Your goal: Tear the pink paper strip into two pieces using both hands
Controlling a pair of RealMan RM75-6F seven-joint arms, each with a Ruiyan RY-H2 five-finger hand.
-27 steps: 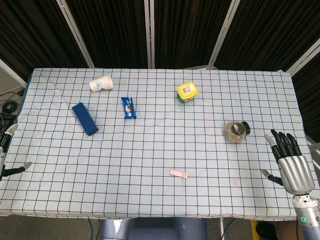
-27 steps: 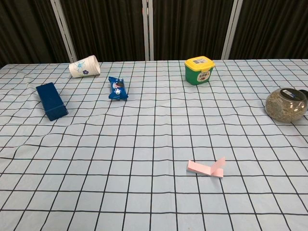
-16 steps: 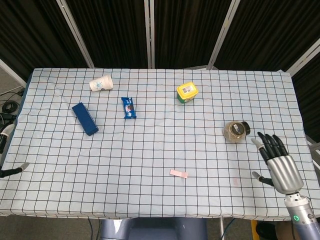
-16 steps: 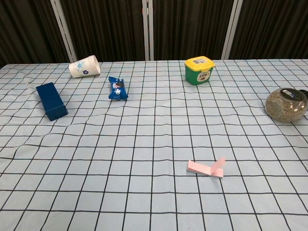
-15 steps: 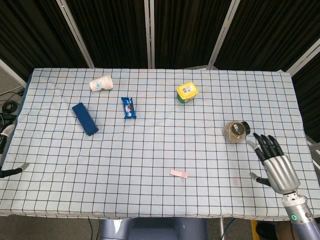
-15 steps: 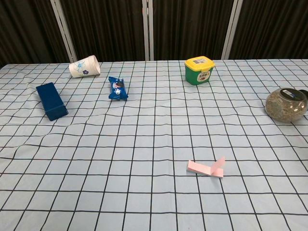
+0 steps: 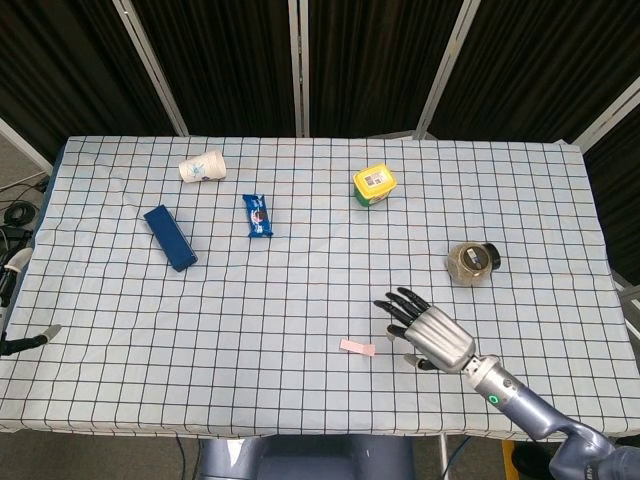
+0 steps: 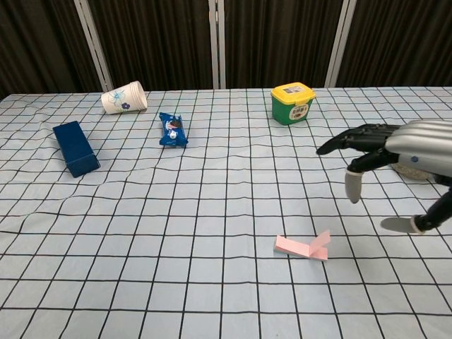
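The pink paper strip (image 7: pixel 358 347) (image 8: pixel 304 246) lies flat on the checked tablecloth near the front edge, its right end curled upward. My right hand (image 7: pixel 428 330) (image 8: pixel 395 152) hovers just right of the strip and above it, fingers spread, holding nothing. Of my left hand (image 7: pixel 10 300) only a sliver shows at the left edge of the head view, off the table and far from the strip; its fingers appear apart with nothing in them.
A blue box (image 7: pixel 169 237), a blue snack packet (image 7: pixel 258 215) and a tipped paper cup (image 7: pixel 201 167) lie at the back left. A yellow-lidded green tub (image 7: pixel 373 185) stands at the back. A round jar (image 7: pixel 472 262) rests on the right, behind my right hand.
My right hand has swept left from the table's right edge to just beside the pink strip and now shows in the chest view. The strip and left hand have not moved.
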